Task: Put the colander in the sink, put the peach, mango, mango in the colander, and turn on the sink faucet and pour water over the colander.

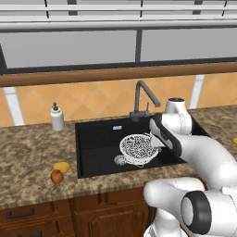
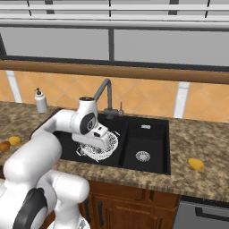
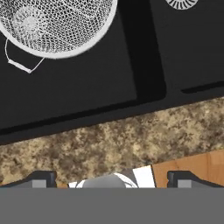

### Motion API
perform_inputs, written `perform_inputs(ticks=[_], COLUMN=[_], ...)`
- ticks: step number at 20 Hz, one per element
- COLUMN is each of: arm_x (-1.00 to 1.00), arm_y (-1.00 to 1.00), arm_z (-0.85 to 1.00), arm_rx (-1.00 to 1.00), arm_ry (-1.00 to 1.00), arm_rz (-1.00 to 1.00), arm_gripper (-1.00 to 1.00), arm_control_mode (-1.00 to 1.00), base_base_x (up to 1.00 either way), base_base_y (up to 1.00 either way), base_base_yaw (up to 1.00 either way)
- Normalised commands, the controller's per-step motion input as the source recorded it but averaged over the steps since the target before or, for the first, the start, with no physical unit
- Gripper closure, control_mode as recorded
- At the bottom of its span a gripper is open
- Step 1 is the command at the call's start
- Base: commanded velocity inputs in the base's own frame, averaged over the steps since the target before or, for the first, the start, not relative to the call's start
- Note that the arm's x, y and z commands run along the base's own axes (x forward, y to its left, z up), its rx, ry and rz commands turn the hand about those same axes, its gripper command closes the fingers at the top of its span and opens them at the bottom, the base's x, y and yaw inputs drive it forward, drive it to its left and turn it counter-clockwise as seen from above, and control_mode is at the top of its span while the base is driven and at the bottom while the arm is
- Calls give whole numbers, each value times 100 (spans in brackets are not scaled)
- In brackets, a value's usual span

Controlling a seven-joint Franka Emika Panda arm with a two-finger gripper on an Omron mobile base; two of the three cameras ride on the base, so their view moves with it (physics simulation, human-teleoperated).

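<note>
Your pincer (image 3: 112, 177) is hanging wide apart and empty, with the colander (image 1: 137, 149) sitting in the sink (image 1: 97, 143); you're reaching next for the peach (image 1: 57, 176) on the bench (image 1: 28, 152): approach from above.

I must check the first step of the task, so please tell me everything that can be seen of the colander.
The colander is a round white bowl of fine wire mesh with a solid white rim; the hand view shows a thin wire handle on one side. It sits upright in the left basin of the black sink, below and in front of the faucet. It looks empty: no fruit lies inside, and no water falls on it. The gripper is open, and nothing holds the colander.
</note>
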Motion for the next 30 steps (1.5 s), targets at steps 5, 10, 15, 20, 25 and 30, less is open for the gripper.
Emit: perform_inputs(ticks=[5,10,15,20,25,30], arm_x=[-4,-2,0,0,0,7], arm_y=[-71,-61,-47,-52,-53,-46], arm_z=[0,0,0,0,0,0], arm_rx=[-1,-2,-1,-1,-2,0], arm_ry=[1,0,0,0,0,0], arm_rz=[-16,-16,-10,-11,-12,-5], arm_gripper=[-100,-100,-100,-100,-100,-100], arm_control_mode=[-100,-100,-100,-100,-100,-100], base_base_x=[0,0,0,0,0,0], base_base_y=[0,0,0,0,0,0], base_base_yaw=[0,0,0,0,0,0])
